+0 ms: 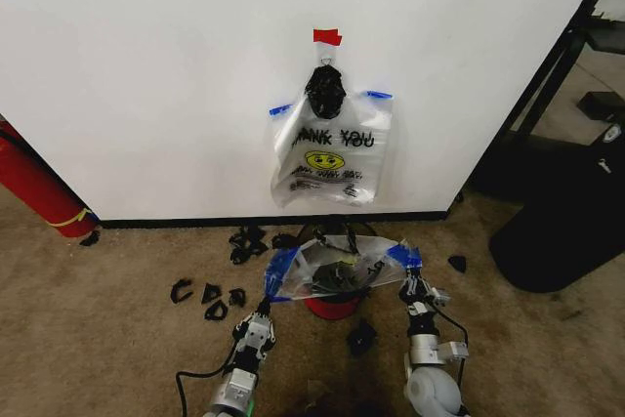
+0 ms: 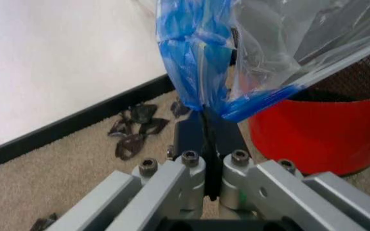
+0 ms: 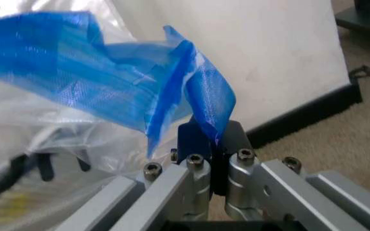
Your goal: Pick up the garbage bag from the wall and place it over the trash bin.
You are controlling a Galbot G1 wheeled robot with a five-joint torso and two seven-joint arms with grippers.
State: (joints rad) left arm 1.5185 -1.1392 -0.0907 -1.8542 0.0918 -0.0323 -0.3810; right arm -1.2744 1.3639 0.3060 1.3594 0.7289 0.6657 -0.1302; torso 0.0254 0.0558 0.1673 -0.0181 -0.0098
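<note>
A: Where's the garbage bag [image 1: 337, 269]?
B: Spread over the trash bin [image 1: 335, 305], just below the wall [image 1: 156, 75].
A: Grippers?
B: Left gripper [image 1: 262, 318] clamped on 1 blue handle [image 2: 194, 57]; right gripper [image 1: 414, 286] clamped on the other.
A: On the wall?
B: A 2nd printed bag [image 1: 327, 158], hanging under red tape [image 1: 327, 37].

The right gripper [image 3: 212, 144] has its fingers [image 3: 191, 139] pinched on the garbage bag [image 3: 108, 101] by a blue handle, near the wall [image 3: 269, 57] with its baseboard [image 3: 300, 118].
</note>
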